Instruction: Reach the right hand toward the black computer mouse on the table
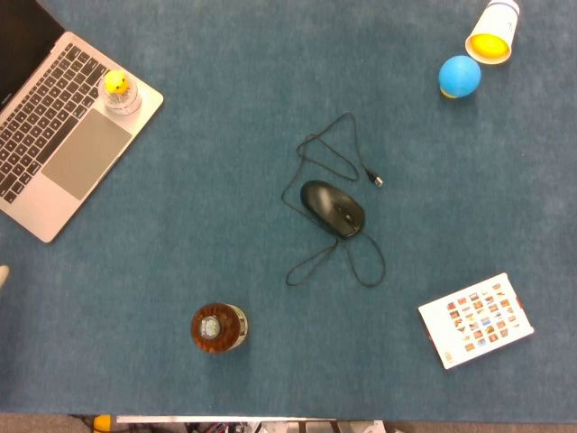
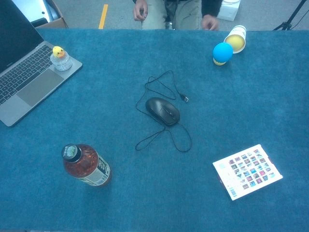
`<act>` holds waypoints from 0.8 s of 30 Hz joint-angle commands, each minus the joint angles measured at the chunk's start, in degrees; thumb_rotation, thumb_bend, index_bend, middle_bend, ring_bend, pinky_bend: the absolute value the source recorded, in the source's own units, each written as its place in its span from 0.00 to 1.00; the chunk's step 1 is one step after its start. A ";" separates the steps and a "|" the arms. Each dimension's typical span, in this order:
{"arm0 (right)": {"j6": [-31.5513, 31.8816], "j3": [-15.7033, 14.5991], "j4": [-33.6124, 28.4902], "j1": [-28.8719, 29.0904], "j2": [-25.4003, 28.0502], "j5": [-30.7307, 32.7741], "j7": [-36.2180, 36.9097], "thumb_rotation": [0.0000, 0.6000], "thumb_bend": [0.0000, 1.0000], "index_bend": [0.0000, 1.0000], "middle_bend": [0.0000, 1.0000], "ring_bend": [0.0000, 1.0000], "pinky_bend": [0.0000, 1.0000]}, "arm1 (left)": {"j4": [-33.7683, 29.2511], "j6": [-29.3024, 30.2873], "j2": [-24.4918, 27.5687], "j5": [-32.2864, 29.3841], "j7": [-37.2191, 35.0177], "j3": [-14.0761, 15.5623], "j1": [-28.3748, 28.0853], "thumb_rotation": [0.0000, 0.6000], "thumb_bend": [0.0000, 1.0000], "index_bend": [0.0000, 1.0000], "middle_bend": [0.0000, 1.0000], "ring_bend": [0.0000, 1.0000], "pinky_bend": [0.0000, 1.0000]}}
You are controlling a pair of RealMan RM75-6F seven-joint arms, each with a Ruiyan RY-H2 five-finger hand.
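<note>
The black computer mouse (image 1: 332,207) lies near the middle of the blue table cloth, also seen in the chest view (image 2: 162,110). Its thin black cable (image 1: 329,149) loops around it, with the plug end (image 1: 379,180) lying loose to the right. Only the fingertips of my left hand show, at the left edge of the head view, far from the mouse, so nothing is near or touching the mouse.
An open laptop (image 1: 63,144) sits at the far left with a small yellow duck jar (image 1: 118,90) on it. A brown bottle (image 1: 216,327) stands front left, and a picture card (image 1: 475,319) lies front right. A blue ball (image 1: 460,76) and a tipped cup (image 1: 492,34) sit back right. A person (image 2: 174,12) stands behind the table. A pale sliver (image 1: 3,275) shows at the left edge.
</note>
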 commanded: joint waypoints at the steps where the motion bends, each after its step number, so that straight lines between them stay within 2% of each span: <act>1: -0.38 -0.03 -0.07 0.27 0.01 -0.15 -0.10 1.00 0.29 0.35 0.12 0.00 0.00 | 0.03 -0.05 0.00 -0.03 0.02 0.04 0.02 1.00 0.15 0.27 0.19 0.16 0.09; 8: -1.84 0.19 -0.61 1.86 0.55 -1.85 -0.34 1.00 0.29 0.35 0.12 0.00 0.00 | 0.08 0.26 0.08 -0.02 -0.18 0.24 0.40 1.00 0.15 0.27 0.19 0.16 0.09; 13: -4.76 1.60 -1.66 4.76 1.58 -2.27 -0.55 1.00 0.29 0.35 0.12 0.00 0.00 | 0.35 0.41 -0.03 0.06 -0.64 0.26 0.51 1.00 0.15 0.27 0.19 0.16 0.09; 18: -9.36 4.46 -2.67 9.70 1.50 -0.71 -5.28 1.00 0.29 0.37 0.12 0.00 0.01 | 0.95 0.55 -0.08 -0.11 -1.40 0.57 0.96 1.00 0.15 0.27 0.19 0.16 0.09; 21: -12.43 6.53 -2.94 13.28 0.21 1.29 -8.87 1.00 0.29 0.43 0.13 0.00 0.01 | 1.34 0.97 0.12 -0.26 -2.05 0.59 1.35 1.00 0.15 0.27 0.19 0.16 0.09; 24: -15.15 7.87 -2.70 16.43 -1.60 3.32 -12.60 1.00 0.28 0.45 0.14 0.00 0.01 | 1.73 1.22 0.22 -0.46 -2.56 0.58 1.64 1.00 0.15 0.27 0.19 0.16 0.09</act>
